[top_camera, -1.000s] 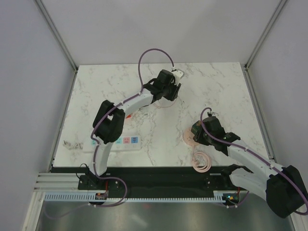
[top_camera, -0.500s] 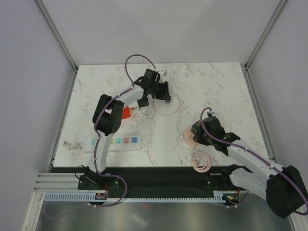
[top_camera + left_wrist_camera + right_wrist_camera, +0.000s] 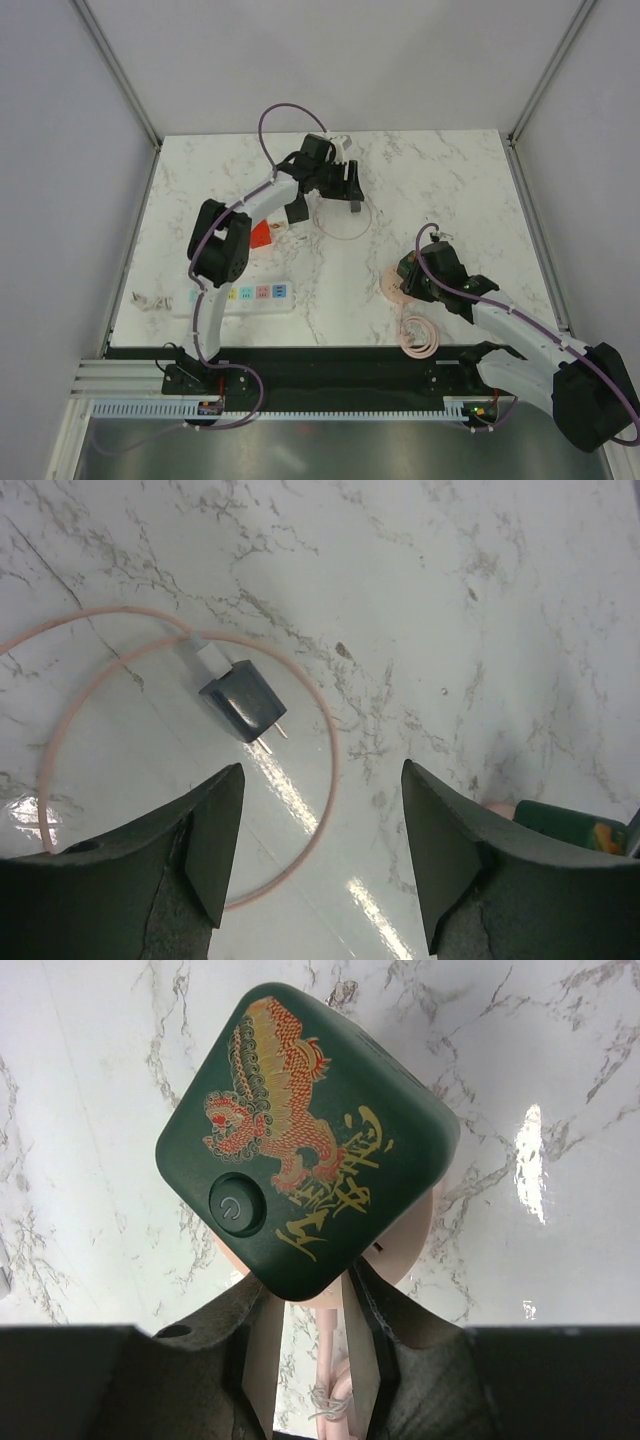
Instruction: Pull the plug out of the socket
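Note:
The dark grey plug (image 3: 242,702) lies loose on the marble, its two prongs bare, with a thin pink cable (image 3: 325,780) looped around it. My left gripper (image 3: 320,780) hovers above it, open, with nothing between the fingers. From above, that gripper (image 3: 345,190) is at the far middle of the table. A white strip with pastel labels lies near the front left. My right gripper (image 3: 315,1295) is shut on the corner of the socket, a dark green cube (image 3: 305,1130) bearing a dragon print and a power button.
A coil of pink cord (image 3: 418,335) lies by the front edge below my right gripper (image 3: 408,280). A small red-orange item (image 3: 262,233) rests beside the left arm. Grey walls close in the table.
My left gripper has opened wide and shifted left from the far edge. The plug now lies free on the table. The right arm has stayed put.

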Robot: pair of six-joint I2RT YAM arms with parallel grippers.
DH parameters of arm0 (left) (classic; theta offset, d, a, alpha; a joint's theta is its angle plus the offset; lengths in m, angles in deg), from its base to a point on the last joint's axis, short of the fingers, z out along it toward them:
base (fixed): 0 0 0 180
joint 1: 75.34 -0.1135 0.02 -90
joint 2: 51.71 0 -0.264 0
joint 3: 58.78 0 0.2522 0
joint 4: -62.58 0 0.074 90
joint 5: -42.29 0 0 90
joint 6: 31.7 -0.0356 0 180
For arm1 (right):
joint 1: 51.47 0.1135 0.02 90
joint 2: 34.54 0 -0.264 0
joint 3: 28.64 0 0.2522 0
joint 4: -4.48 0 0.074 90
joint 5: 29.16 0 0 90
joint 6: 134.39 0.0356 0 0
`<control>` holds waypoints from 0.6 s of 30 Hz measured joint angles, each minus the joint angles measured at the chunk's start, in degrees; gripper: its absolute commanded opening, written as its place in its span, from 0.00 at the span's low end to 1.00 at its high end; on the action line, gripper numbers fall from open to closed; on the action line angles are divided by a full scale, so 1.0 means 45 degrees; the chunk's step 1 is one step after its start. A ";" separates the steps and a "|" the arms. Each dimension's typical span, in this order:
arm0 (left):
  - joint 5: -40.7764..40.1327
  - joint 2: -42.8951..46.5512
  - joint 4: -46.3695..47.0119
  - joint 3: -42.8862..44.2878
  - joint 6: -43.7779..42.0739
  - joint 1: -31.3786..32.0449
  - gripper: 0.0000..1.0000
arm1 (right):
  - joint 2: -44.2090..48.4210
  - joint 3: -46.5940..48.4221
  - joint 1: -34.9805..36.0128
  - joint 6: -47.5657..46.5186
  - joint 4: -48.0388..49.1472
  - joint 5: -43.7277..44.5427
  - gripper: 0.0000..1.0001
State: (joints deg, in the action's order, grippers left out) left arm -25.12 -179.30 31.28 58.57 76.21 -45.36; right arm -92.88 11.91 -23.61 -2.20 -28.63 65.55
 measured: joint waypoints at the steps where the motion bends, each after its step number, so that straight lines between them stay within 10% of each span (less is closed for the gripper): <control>1: 0.0010 0.0209 -0.0019 -0.0034 0.0058 0.0000 0.70 | -0.0005 0.0000 0.0000 0.0000 0.0005 -0.0010 0.37; 18: 0.1035 0.5212 0.1282 -0.2317 0.1307 0.0840 0.68 | 0.0015 0.0262 0.0005 -0.0087 -0.0466 -0.0121 0.43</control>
State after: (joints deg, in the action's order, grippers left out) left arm -20.46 -155.84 37.05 48.15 82.09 -41.58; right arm -92.82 13.09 -23.59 -2.59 -30.73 65.01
